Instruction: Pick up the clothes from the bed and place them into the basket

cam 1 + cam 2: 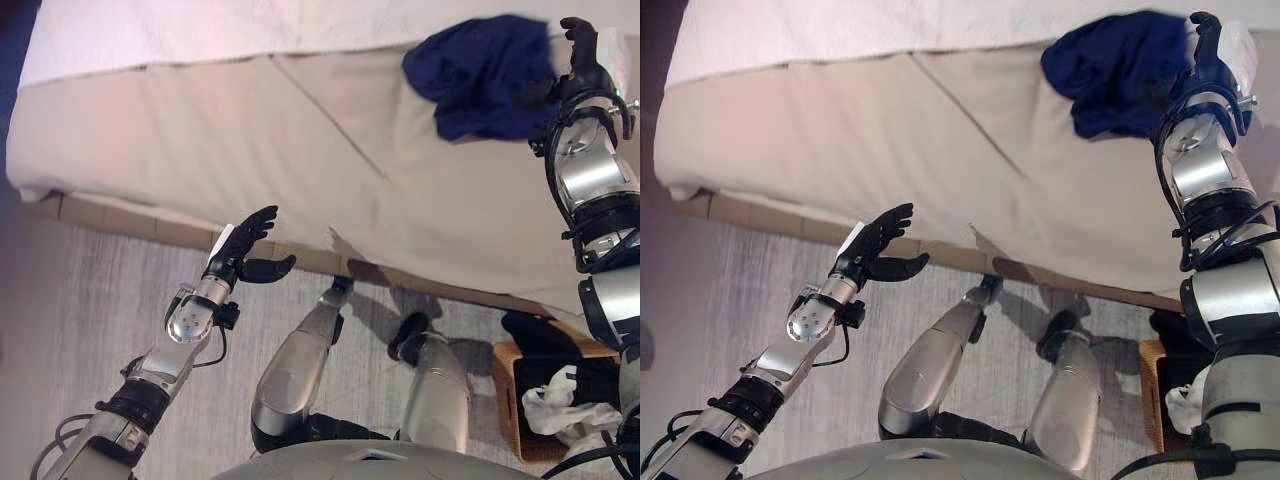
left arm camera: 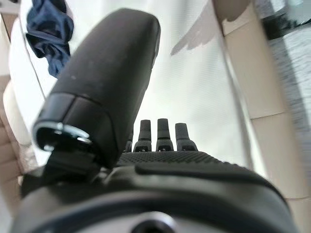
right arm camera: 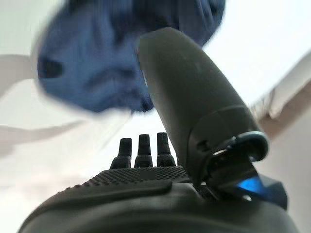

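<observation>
A dark blue garment (image 1: 480, 70) lies crumpled on the bed (image 1: 250, 140) near its right end, mostly on the beige sheet. My right hand (image 1: 578, 60) is raised at the garment's right edge with fingers straight. In the right wrist view the thumb (image 3: 194, 97) stands open and the blue cloth (image 3: 92, 63) lies just past the fingers. My left hand (image 1: 245, 245) is open and empty, held above the floor close to the bed's lower edge. The brown wicker basket (image 1: 507, 395) stands on the floor at the lower right.
The basket holds dark and white clothes (image 1: 560, 395). A white cover (image 1: 200, 30) lies on top of the bed, with a beige sheet covering the near part. A wooden bed base (image 1: 150, 225) runs along the grey floor.
</observation>
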You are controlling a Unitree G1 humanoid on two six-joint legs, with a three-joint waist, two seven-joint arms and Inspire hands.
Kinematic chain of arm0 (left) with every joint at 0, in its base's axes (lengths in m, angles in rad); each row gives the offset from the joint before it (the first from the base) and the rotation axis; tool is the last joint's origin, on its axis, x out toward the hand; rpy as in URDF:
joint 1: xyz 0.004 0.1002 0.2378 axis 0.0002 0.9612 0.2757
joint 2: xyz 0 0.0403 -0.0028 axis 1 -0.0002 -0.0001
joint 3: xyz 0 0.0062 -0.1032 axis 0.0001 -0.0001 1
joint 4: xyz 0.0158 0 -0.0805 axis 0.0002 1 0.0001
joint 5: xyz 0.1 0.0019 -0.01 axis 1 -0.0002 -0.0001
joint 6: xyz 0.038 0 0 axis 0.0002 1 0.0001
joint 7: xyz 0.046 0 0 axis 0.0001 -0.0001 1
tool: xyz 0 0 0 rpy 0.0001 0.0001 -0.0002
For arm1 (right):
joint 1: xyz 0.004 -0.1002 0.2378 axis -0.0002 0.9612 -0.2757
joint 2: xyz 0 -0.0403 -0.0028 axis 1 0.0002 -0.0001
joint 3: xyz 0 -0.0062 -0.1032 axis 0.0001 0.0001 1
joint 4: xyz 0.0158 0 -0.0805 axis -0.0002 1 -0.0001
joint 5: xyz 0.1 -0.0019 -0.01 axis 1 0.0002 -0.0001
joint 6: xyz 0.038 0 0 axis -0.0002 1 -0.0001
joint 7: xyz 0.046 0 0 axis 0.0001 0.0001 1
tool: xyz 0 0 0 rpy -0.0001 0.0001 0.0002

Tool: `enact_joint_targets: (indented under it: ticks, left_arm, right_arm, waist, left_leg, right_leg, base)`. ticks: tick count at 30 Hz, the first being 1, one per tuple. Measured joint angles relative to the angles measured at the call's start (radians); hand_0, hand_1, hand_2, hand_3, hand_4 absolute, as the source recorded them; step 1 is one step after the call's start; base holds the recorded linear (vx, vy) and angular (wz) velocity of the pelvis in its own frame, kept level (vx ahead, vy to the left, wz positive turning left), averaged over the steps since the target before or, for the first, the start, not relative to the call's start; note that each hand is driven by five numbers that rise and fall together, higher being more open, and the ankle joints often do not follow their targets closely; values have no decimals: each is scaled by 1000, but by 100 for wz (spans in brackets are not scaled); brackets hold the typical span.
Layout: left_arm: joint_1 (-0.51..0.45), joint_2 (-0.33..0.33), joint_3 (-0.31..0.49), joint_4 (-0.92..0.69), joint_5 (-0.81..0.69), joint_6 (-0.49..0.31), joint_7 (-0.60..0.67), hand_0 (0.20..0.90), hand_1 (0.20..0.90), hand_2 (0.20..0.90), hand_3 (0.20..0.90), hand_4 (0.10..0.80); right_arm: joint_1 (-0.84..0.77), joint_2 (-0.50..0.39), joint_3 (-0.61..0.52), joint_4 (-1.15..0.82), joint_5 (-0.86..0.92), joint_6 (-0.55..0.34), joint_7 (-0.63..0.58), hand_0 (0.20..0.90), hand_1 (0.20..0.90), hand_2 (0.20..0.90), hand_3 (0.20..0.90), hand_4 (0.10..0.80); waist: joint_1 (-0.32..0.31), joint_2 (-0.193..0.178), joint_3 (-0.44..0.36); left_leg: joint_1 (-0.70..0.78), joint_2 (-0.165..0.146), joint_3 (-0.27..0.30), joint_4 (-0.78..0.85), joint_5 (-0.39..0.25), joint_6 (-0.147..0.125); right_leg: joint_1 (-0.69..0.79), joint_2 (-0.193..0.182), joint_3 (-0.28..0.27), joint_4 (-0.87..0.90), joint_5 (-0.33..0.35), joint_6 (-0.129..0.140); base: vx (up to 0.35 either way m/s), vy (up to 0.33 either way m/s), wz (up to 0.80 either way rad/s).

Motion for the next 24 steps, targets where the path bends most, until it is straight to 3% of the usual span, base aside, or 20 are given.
enact_joint_targets:
  ticks: [2, 8, 14, 15, 16, 17, 18, 20, 24]
  left_arm:
    - [8, 1, -11, -44, 0, -4, 6, 900, 900, 900, 900, 800]
    - [4, 14, -19, -101, -2, -21, 27, 900, 900, 900, 900, 800]
    - [10, 38, -14, -132, -39, -25, 57, 900, 900, 900, 900, 800]
    - [9, 45, -14, -139, -40, -36, 58, 900, 900, 900, 900, 800]
    - [11, 50, -14, -143, -40, -45, 58, 900, 900, 900, 900, 800]
    - [27, 52, -14, -148, -42, -49, 61, 900, 900, 900, 900, 800]
    - [42, 52, -14, -151, -50, -49, 65, 900, 900, 900, 900, 800]
    - [43, 52, -12, -155, -55, -50, 66, 900, 900, 900, 900, 800]
    - [57, 56, -4, -161, -70, -51, 67, 900, 900, 900, 900, 800]
  right_arm:
    - [-4, 0, 18, -5, 3, 14, -2, 900, 900, 900, 900, 800]
    - [-73, 0, 20, 3, 66, 37, -46, 900, 900, 900, 900, 800]
    - [-158, -4, 26, 46, 120, 46, -76, 900, 900, 900, 900, 800]
    - [-177, -8, 27, 66, 136, 54, -86, 820, 820, 820, 807, 707]
    - [-189, -11, 28, 80, 146, 59, -89, 587, 587, 587, 535, 435]
    - [-190, -10, 30, 82, 151, 61, -90, 444, 444, 444, 367, 267]
    - [-202, -19, 44, 84, 152, 62, -90, 300, 300, 300, 200, 100]
    - [-235, -43, 48, 102, 152, 71, -91, 300, 300, 300, 200, 100]
    - [-278, -68, 67, 130, 183, 83, -92, 300, 300, 300, 200, 100]
  waist:
    - [3, 0, 5]
    - [6, 1, 5]
    - [5, 1, 5]
    - [5, 1, 5]
    - [5, 1, 5]
    - [12, 2, 4]
    - [13, 2, 4]
    - [8, 2, 4]
    - [21, 2, 4]
  left_leg:
    - [-86, -5, 17, 82, -15, 12]
    - [-294, -13, 20, 266, -67, 13]
    - [-404, -9, 22, 300, -81, 7]
    - [-423, -8, 23, 300, -90, -6]
    - [-451, -14, 28, 360, -109, 17]
    - [-471, -20, 41, 482, -141, 56]
    - [-479, -21, 38, 492, -175, 28]
    - [-511, -24, 47, 494, -174, 27]
    - [-523, -22, 46, 506, -174, 27]
  right_leg:
    - [-69, -14, 0, 68, -20, -18]
    - [-251, -28, 15, 225, -68, -50]
    - [-368, -22, 31, 297, -85, -51]
    - [-388, -24, 34, 302, -89, -58]
    - [-406, -41, 37, 315, -94, -66]
    - [-422, -46, 41, 353, -101, -69]
    - [-444, -37, 52, 381, -106, -61]
    - [-481, -26, 77, 392, -106, -62]
    - [-486, -22, 78, 393, -106, -62]
  base:
    - [-54, 2, 20]
    - [-41, -18, 8]
    - [-31, -33, 13]
    - [-34, -48, 35]
    - [-32, -43, 21]
    - [-32, -43, 2]
    - [-19, -32, 2]
    - [-10, -21, 17]
    - [1, -8, 3]
